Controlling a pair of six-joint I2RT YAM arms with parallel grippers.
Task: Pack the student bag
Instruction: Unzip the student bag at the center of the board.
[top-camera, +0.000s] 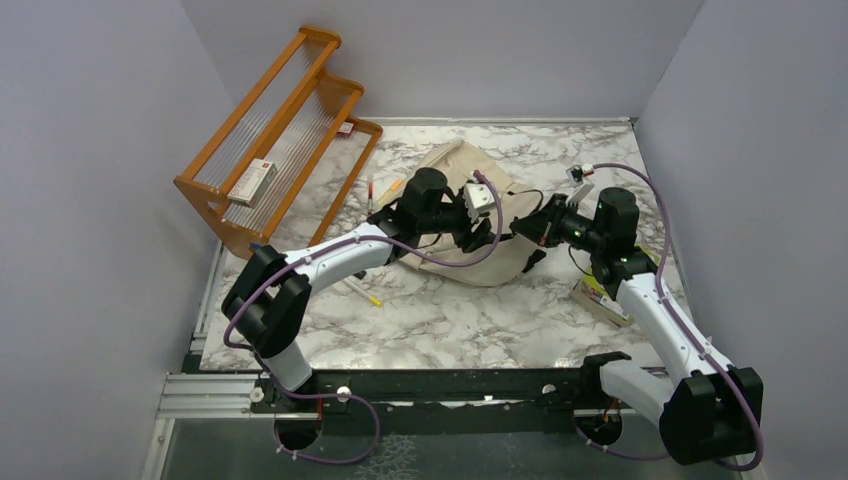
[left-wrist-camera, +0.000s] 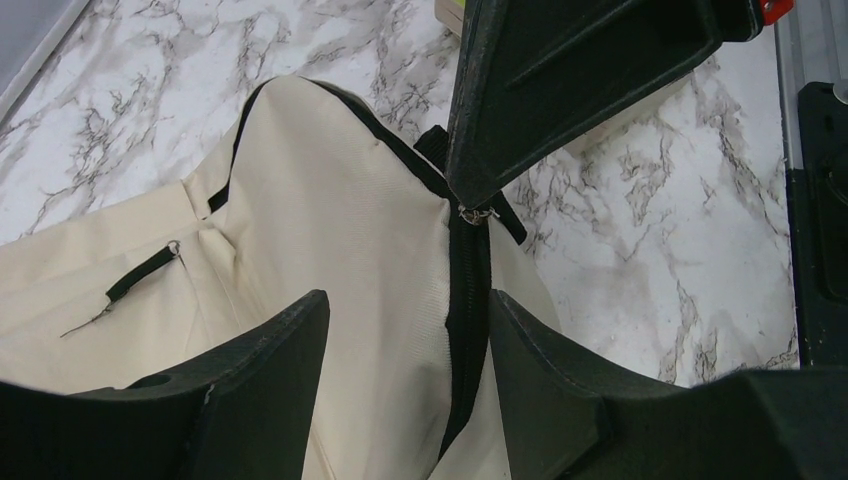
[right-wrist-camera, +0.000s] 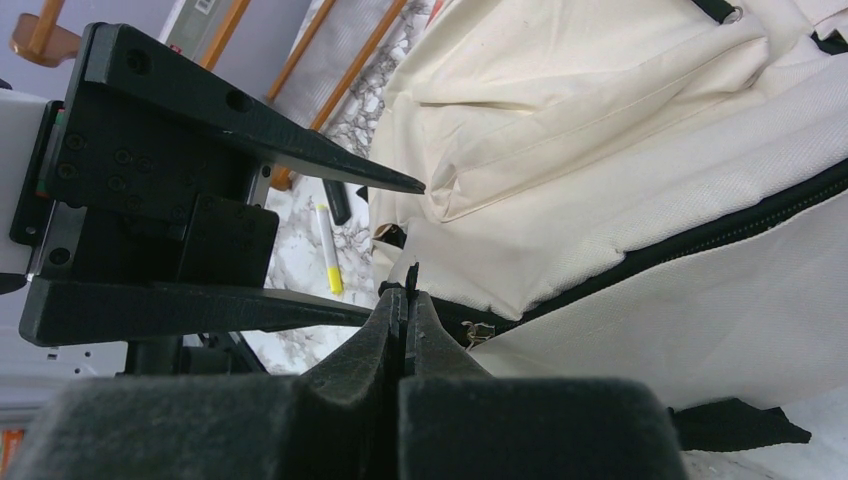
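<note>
Toward the back of the marble worktop (top-camera: 450, 320), between my two arms, lies the student bag (top-camera: 450, 170), a cream canvas backpack slumped flat with a black zipper (left-wrist-camera: 468, 290) running along its edge. My left pincer (top-camera: 484, 236) hangs over the bag with its jaws apart. In the left wrist view its two fingers stand one on either side of the zipper, with cream cloth showing between them; whether they touch the fabric I cannot tell. My right pincer (top-camera: 527, 228) faces it from the opposite side, jaws pressed fully together, its tip at the zipper line just beside a small metal ring (left-wrist-camera: 478, 213). In the right wrist view a thin black sliver projects from between the closed tips, and I cannot tell whether it is a pull tab caught in the grip. At the far left corner stands a wooden rack (top-camera: 280, 140) with a small box (top-camera: 251, 182) resting on its slats. A yellow-tipped pen (top-camera: 365, 292) lies on the worktop near my left arm, apart from the bag. A flat carton (top-camera: 600, 298) lies just beside my right arm.
</note>
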